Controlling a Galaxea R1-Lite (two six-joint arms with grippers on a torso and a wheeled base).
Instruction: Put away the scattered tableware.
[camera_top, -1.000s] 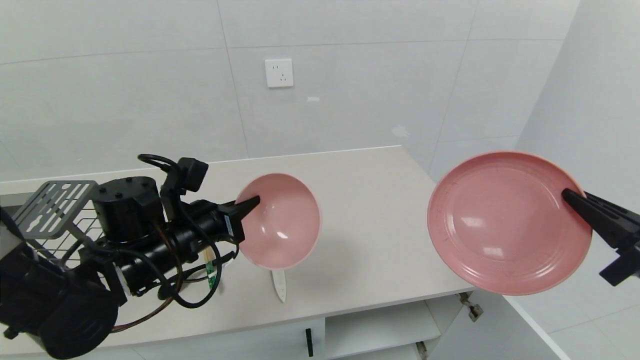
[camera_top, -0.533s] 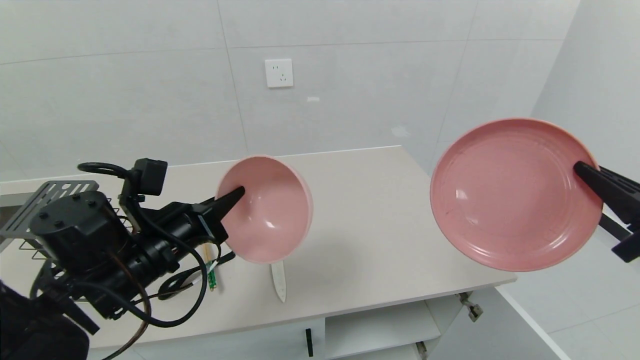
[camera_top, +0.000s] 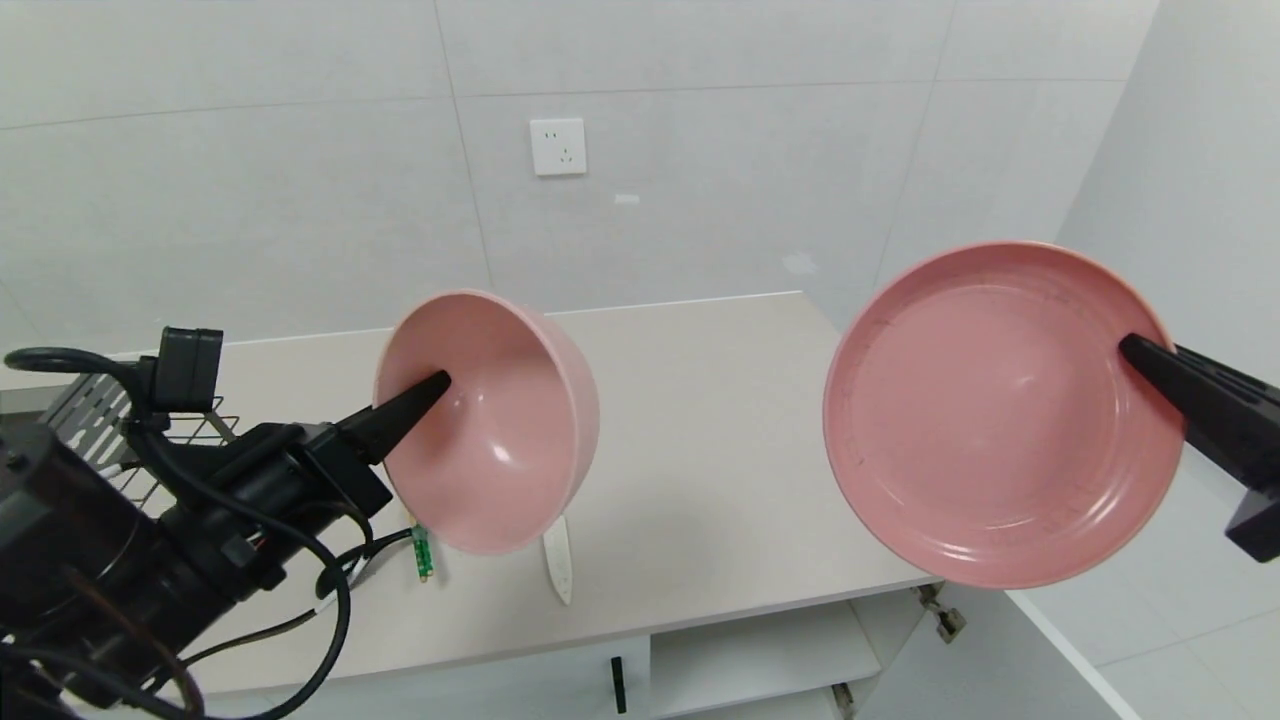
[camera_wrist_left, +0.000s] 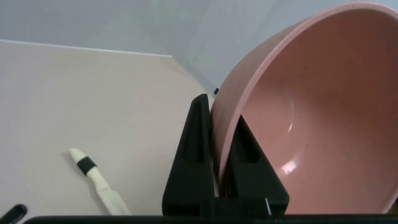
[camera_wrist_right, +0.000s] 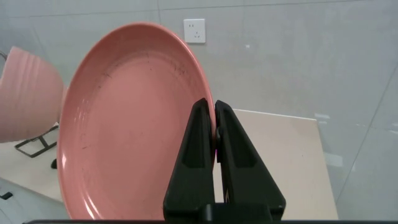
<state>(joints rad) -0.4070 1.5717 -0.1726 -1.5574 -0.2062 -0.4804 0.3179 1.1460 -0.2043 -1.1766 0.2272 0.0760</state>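
pink bowl (camera_top: 490, 420), clamped in my left end effector (camera_top: 438, 381), moved up-left; right end effector (camera_top: 1130, 346) grips plate (camera_top: 990, 420), raised higher.

A white socket (camera_top: 558, 146) sits on the far tiled wall (camera_top: 250, 200). Before it stands a beige counter (camera_top: 720, 430) over open shelves (camera_top: 760, 655).

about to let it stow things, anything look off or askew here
Nothing spilled or broken. The pink bowl and pink plate are both tipped nearly on edge, each pinched at the rim only, by the left gripper and right gripper. The plate seems to hang out past the counter, where a white utensil lies.
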